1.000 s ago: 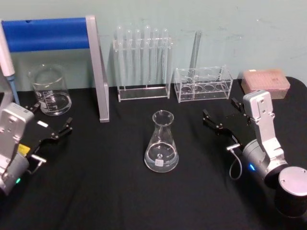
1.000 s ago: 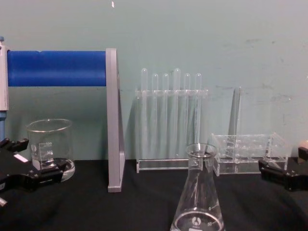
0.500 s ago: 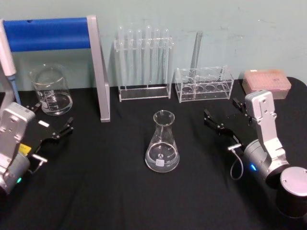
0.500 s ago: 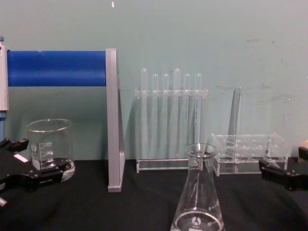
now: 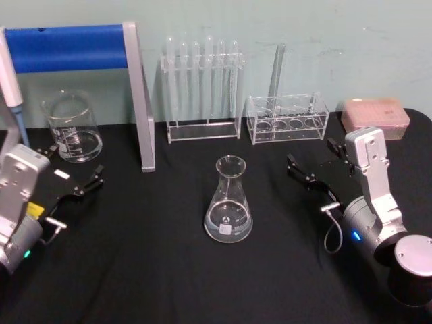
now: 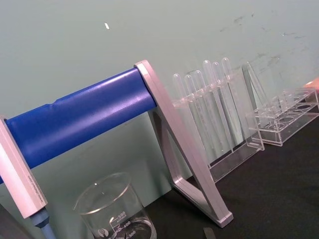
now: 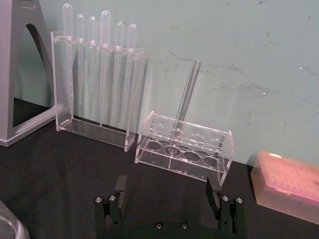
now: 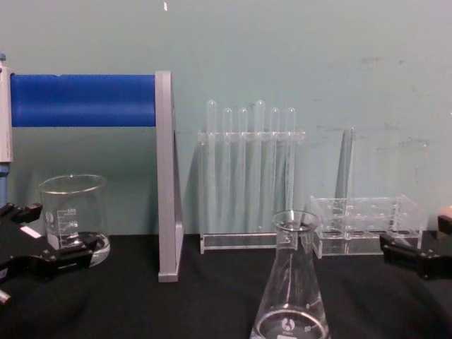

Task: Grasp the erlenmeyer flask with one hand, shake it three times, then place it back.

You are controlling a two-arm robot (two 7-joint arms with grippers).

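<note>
Almost nothing has changed in the last second. The clear glass conical erlenmeyer flask [image 5: 228, 202] stands upright in the middle of the black-covered table [image 5: 162, 270], as before, and nothing touches it. The black right gripper [image 5: 312, 165] on its silver arm has stayed to the right of the flask, well apart from it, with the jaws open and empty. The black left gripper [image 5: 71, 179] rests near the cylindrical glass beaker [image 5: 71, 128], jaws also open. So I judge that the approach has paused: the grasp is not yet begun, and the shaking is still to come.
</note>
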